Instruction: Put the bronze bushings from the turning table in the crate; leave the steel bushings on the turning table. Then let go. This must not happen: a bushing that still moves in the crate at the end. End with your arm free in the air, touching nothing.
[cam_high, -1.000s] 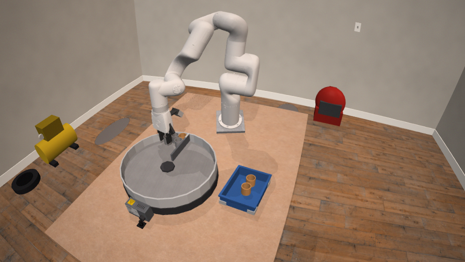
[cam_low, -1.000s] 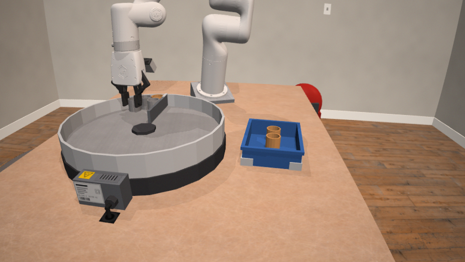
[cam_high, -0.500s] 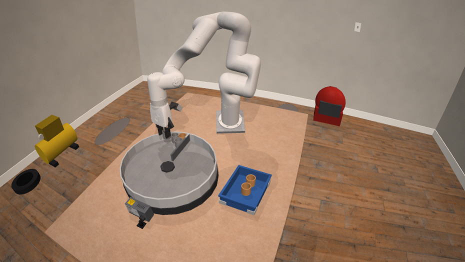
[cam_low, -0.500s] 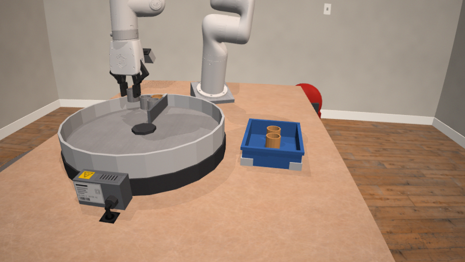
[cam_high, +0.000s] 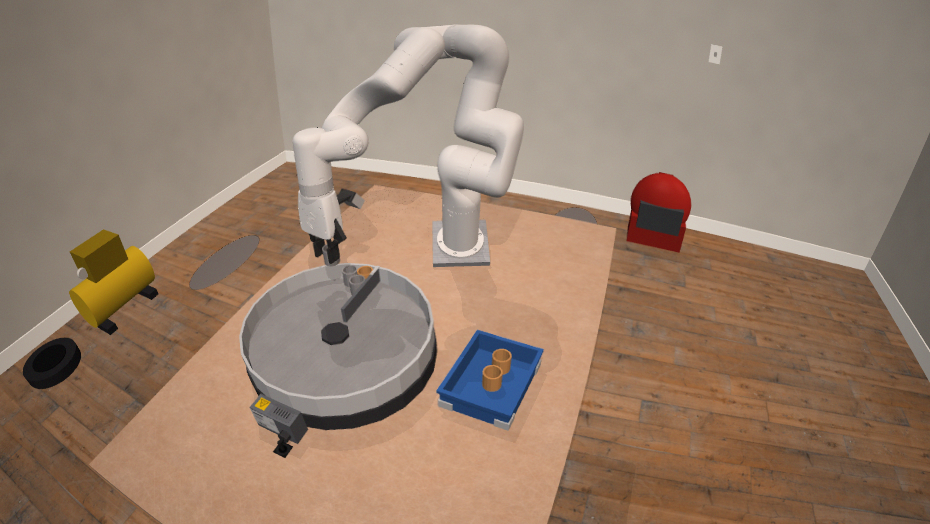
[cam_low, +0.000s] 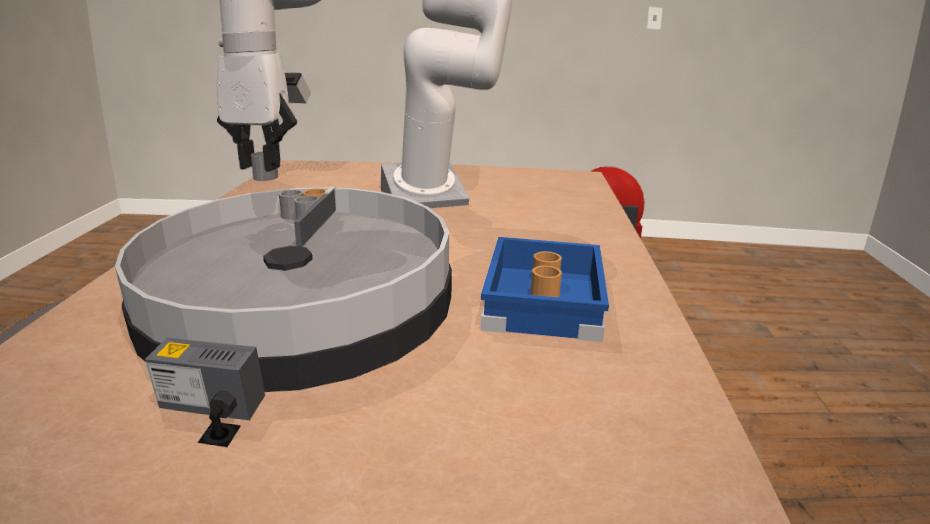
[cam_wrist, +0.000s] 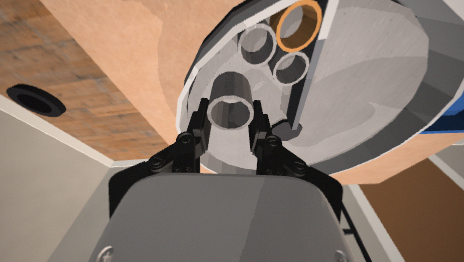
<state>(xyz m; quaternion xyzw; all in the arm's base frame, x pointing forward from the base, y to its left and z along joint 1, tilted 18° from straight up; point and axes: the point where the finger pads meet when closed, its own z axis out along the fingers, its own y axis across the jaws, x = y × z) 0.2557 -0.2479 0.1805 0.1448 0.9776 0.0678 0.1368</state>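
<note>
While the pincer grips steel (upright), the compressor's underside hides.

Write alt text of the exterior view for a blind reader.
A robot gripper holds a steel bushing above a turning table, where one bronze and two steel bushings stand beside a divider. To the right, a blue crate contains two bronze bushings.

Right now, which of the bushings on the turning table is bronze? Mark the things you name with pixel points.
The one (cam_high: 365, 270) (cam_low: 314, 192) (cam_wrist: 299, 26) against the divider, nearest the wall; its orange-brown rim differs from its two grey neighbours.
</note>
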